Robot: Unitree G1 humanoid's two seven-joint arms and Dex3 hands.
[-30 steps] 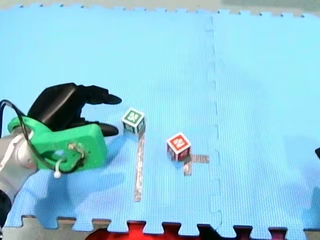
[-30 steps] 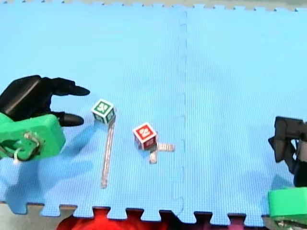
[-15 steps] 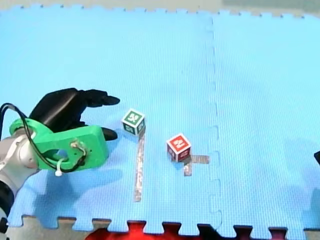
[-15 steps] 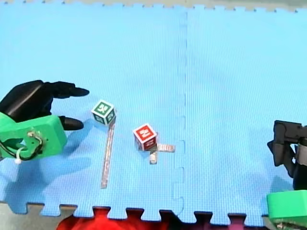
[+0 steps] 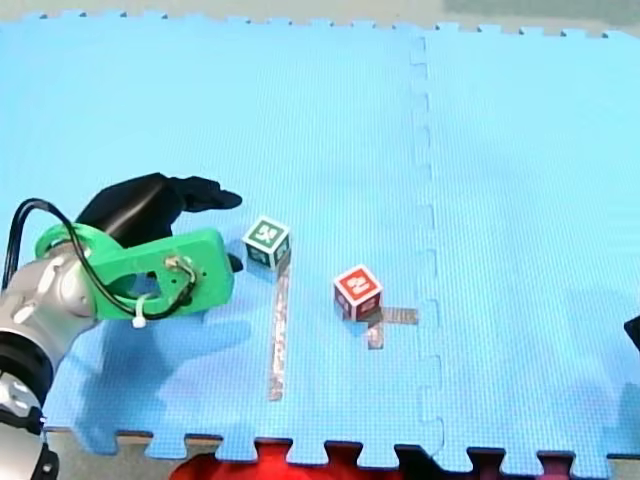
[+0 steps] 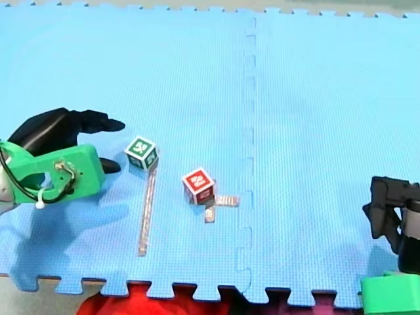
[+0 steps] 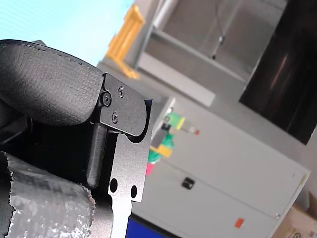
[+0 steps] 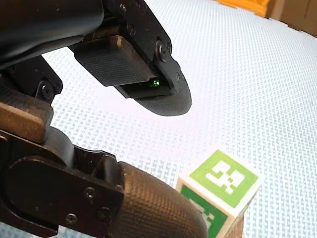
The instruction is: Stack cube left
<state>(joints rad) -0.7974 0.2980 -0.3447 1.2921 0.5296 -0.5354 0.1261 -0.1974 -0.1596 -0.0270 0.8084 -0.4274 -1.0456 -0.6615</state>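
Two seemingly light, rigid cubes: green cube (image 5: 266, 243), red cube (image 5: 357, 293) — pinch green's opposite sides. Left robot hand (image 5: 155, 205) hovers beside it, empty, uncurled; right robot hand (image 6: 390, 216), mat's (image 5: 500, 150) right edge — cannot tell.

At the left of the head views, the left hand (image 5: 165, 200) is black, with rounded, textured fingers (image 5: 212, 198). A bright green, block-shaped bracket (image 5: 160, 278) sits at its wrist, with a black cable (image 5: 16, 232) looped beside it and a white zip tie (image 5: 140, 318) hanging below. The forearm (image 5: 50, 300) is silver-grey. At lower right, the right hand (image 6: 388, 213) is black, above a second green block (image 6: 390, 295). The second wrist view shows round screws (image 8: 161, 48) and a tiny green light (image 8: 155, 83).
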